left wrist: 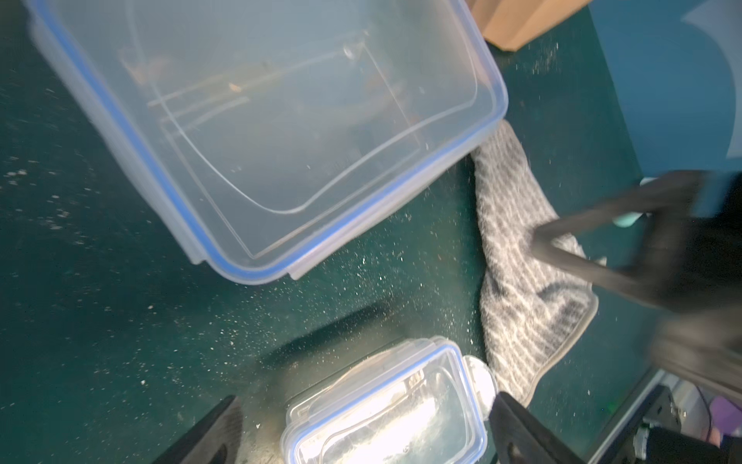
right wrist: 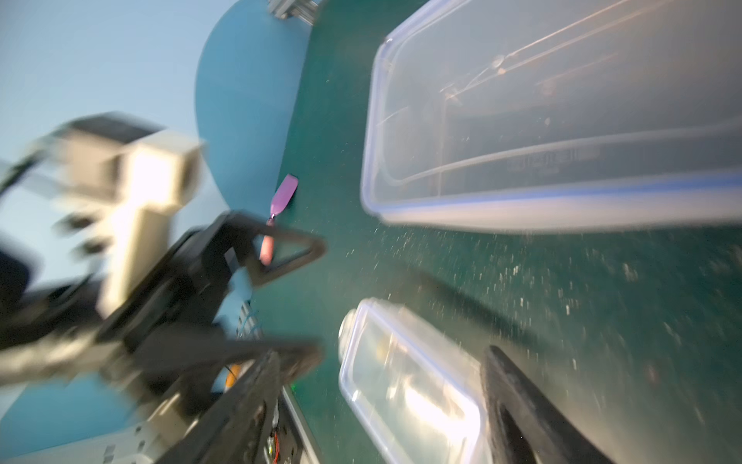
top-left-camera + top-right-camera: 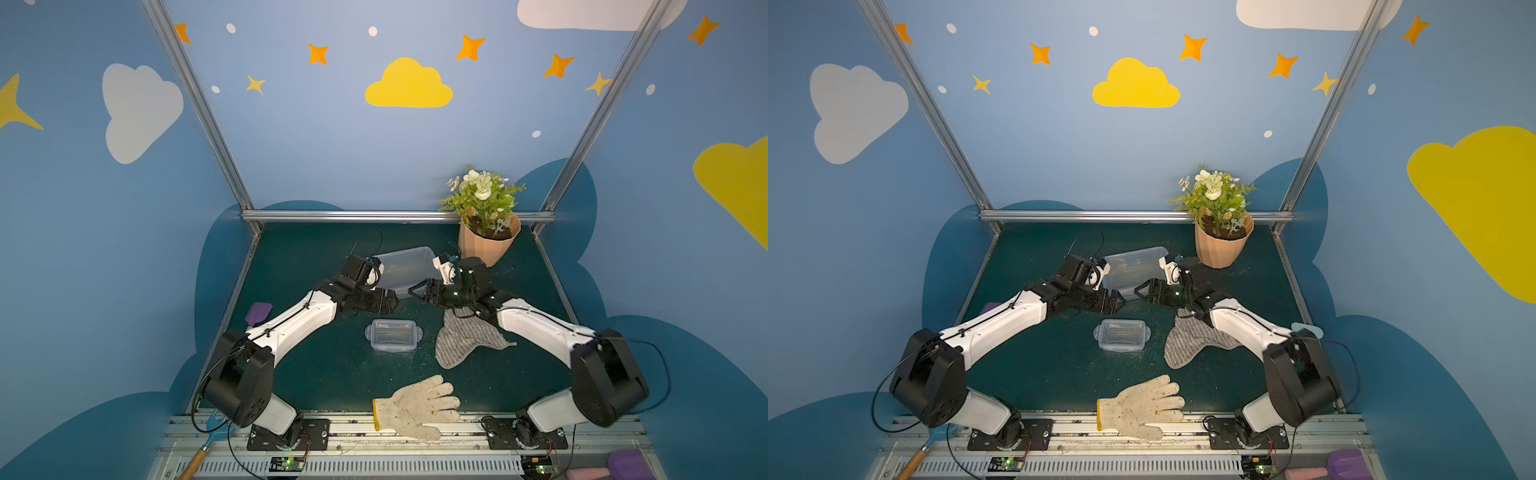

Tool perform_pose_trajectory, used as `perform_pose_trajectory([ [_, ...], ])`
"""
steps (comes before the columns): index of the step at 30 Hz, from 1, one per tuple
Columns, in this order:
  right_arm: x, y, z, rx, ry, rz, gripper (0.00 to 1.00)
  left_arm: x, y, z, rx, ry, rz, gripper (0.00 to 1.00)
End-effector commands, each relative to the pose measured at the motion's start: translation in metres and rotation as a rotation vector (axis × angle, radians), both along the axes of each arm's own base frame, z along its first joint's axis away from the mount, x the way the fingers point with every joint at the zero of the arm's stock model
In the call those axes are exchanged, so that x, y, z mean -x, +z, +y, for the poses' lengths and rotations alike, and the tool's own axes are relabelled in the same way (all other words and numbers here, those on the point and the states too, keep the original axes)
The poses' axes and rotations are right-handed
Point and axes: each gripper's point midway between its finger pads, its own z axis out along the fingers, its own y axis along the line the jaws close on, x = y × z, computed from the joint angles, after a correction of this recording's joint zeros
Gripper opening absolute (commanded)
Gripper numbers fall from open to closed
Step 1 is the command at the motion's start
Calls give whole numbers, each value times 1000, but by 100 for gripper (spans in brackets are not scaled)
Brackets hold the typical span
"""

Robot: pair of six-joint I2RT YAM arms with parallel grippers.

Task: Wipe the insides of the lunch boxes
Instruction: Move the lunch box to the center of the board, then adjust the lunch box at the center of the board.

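Left jaws gape empty; the large clear rectangular plastic lunch box (image 3: 409, 266) lies just beyond them, the small clear lunch box (image 3: 393, 335) just short of them. Right jaws, blurred, look open and empty: best swing back to pinch the grey striped cloth (image 3: 465, 343) behind them, avoiding the ribbed peach flower pot (image 3: 488, 245) beside

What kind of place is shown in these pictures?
Probably a robot test booth, decorated like a child's room: two robot arms bolted to a rail at a green table, a metal frame, and blue walls painted with clouds and stars.
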Motion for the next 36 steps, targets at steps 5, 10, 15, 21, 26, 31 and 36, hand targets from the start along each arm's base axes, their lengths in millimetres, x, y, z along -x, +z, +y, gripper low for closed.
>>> perform_pose_trajectory([
  [5,111,-44,-6,91,109,163,75,0,-16,-11,-38,-115,64,97],
  [10,157,-53,12,85,204,212,65,-2,-29,-21,-22,-134,122,97],
  [15,168,-69,36,57,276,260,55,2,-46,-20,-36,-122,183,97],
  [21,148,-86,62,14,282,298,48,11,-63,-20,-16,-95,249,96],
  [26,116,-93,54,8,197,285,40,13,-70,-16,3,-51,262,96],
  [31,87,-94,47,5,130,256,40,12,-66,-15,67,19,285,95],
  [36,62,-98,44,-11,90,248,40,11,-65,-7,117,105,303,95],
])
